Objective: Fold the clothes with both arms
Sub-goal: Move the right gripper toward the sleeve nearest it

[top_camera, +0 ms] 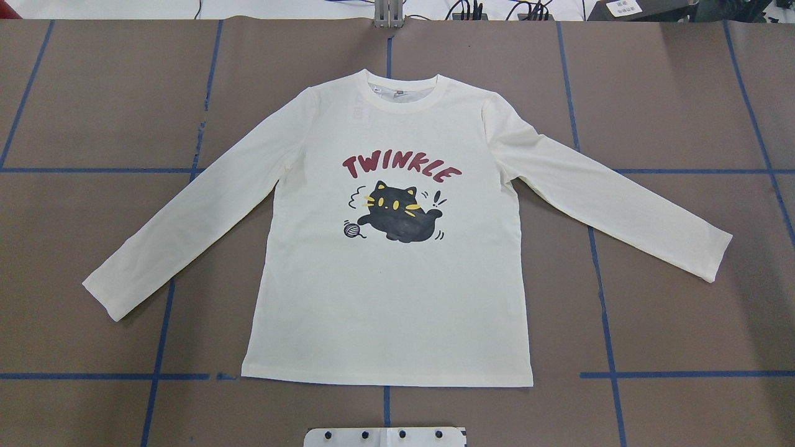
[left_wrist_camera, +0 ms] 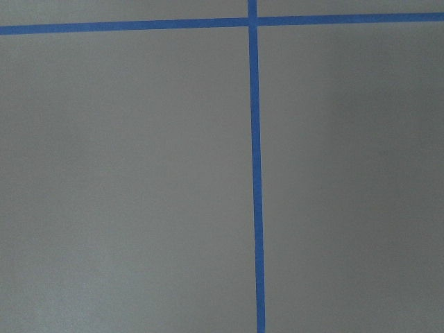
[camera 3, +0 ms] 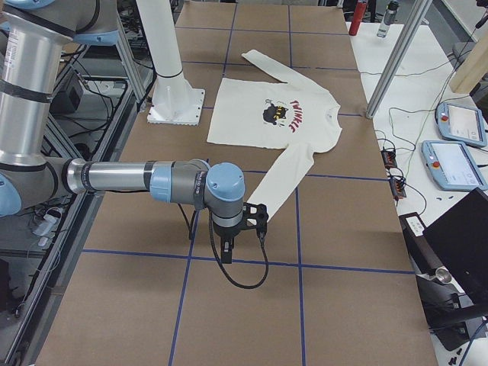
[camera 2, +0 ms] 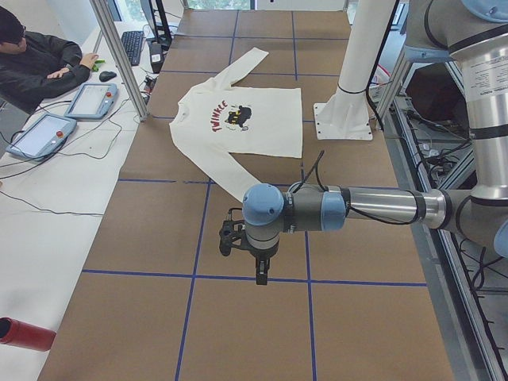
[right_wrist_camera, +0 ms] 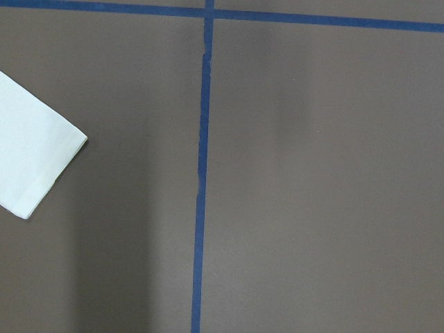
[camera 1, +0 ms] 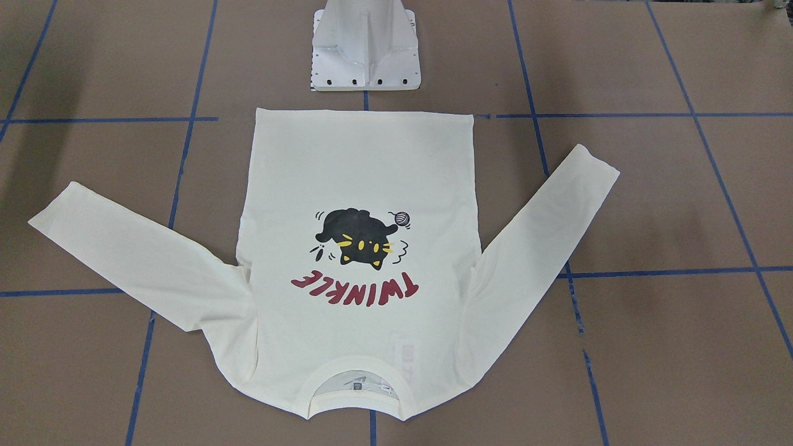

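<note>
**Left gripper** (camera 2: 259, 275): black, pointing down over bare table beyond the shirt's (top_camera: 391, 298) left cuff, touching nothing. Whether the jaws are spread or pressed together cannot be told, since only a side view shows it. Its wrist camera sees only blue tape (left_wrist_camera: 255, 173) on brown table.

**Right gripper** (camera 3: 226, 255): mirrored, beyond the shirt's right cuff (right_wrist_camera: 35, 166), which lies at the edge of its wrist view. The jaw state cannot be told here either.

**Left arm** (camera 2: 373, 208) and **right arm** (camera 3: 130, 179): each stretched level, out past a sleeve end, probably parked so the shirt is unobstructed and each arm has its own side in reach.

**Shirt**: cream-white, long-sleeved, flat on the table (top_camera: 683, 310), print side up with a black cat and red "TWINKLE". The sleeves are spread diagonally outward. No fold has been made yet, so the task appears to be at its start.

**Pedestal base** (camera 1: 365, 56): white, just beyond the shirt's hem, with the collar on the far side.
</note>
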Available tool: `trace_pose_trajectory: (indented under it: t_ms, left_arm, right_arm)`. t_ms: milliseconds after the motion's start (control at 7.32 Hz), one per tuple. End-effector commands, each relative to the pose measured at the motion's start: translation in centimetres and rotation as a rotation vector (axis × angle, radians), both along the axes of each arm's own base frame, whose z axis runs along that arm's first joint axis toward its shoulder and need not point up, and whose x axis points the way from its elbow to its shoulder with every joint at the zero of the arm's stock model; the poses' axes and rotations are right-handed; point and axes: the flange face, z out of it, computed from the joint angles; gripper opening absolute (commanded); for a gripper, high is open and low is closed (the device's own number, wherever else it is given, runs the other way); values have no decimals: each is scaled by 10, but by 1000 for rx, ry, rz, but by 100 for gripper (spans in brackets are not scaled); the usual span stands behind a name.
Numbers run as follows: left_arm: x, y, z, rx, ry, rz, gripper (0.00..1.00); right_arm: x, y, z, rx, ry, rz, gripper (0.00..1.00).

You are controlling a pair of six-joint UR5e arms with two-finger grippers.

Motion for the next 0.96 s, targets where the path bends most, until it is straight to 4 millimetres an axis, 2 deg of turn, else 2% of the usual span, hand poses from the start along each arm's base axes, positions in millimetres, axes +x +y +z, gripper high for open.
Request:
trace_pose_trajectory:
  t_ms: [0,273,410,547,683,820]
  left_arm:
    - [0,-1,-3,15,-1,-1,100]
    - [-1,-3,-18,51,-15,2,100]
    - [-1,-5,-30,89,-16,0,100]
    - [0,-14,-50,160,-4,0,100]
    - [-3,-51,-86,306,-29,-3,100]
    - [-5,-73,-121,421,-34,-6,100]
  right_arm:
    - [0,-2,-2,7,0,-2,100]
    - [0,-21,-22,51,-5,1,100]
    - [-1,-39,-37,88,-10,-1,100]
    - [-3,-65,-68,181,-42,0,100]
    - [-2,-85,-95,311,-38,0,100]
    - [-2,-97,-95,344,-46,2,100]
